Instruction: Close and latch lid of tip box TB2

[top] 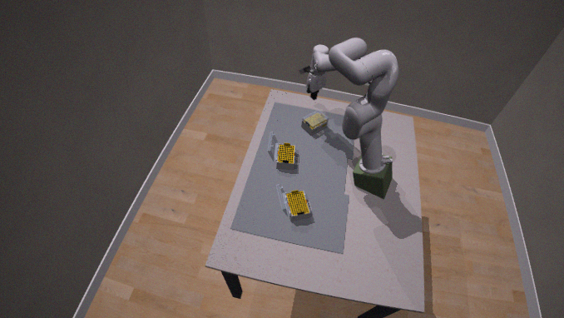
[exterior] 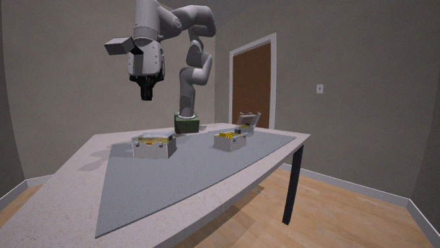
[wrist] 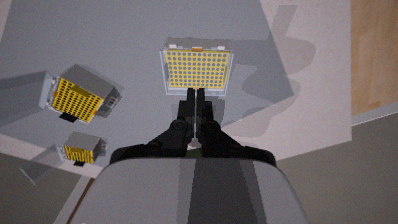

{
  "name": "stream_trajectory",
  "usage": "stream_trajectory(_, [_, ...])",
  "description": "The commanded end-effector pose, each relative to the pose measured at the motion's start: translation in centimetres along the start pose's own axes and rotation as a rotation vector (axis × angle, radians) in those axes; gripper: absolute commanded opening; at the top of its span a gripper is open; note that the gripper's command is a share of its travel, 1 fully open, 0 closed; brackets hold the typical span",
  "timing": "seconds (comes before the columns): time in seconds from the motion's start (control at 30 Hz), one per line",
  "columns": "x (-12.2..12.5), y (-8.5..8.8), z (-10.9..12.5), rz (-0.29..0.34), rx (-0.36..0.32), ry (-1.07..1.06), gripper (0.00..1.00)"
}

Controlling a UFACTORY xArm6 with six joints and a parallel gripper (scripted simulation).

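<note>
We find a plain grey-walled room with a wooden floor and a brown door (exterior: 251, 86); a pale bench (exterior: 58, 201) carries a grey mat (top: 316, 225), and the arm's green pedestal (top: 384, 189) stands at the mat's 3 o'clock edge in the top view.

Three tip boxes stand on the mat. We cannot read the ID stickers at this size, so identification is by inference only. The box at 12 o'clock in the top view (top: 314, 121) has its clear lid lying flat over the yellow insert; we judge this to be TB2, lid down. In the exterior view an orange tab shows at its front edge (exterior: 148, 143); whether it is latched we cannot tell.

The two other boxes (top: 286, 153) (top: 298, 203) show lids standing upright at their 9 o'clock sides, as the task demands.

The gripper (exterior: 146, 94) hangs well above the presumed TB2, fingers pointing down and pressed together on nothing, a blunt tip suited to pushing rather than grasping. In the wrist view the fingers overlap the box's near edge.

All boxes appear level.
</note>
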State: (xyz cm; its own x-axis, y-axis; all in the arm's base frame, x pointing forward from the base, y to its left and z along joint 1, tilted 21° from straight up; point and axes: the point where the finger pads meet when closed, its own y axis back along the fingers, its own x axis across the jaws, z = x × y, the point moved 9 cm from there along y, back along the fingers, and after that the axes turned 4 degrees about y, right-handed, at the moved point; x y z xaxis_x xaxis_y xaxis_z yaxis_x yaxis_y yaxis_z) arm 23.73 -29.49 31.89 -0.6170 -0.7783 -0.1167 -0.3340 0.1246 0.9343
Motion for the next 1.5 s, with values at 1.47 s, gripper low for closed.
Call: stream_trajectory(1.47, [-0.3,-4.3,4.1,0.001,0.004,0.000,0.00])
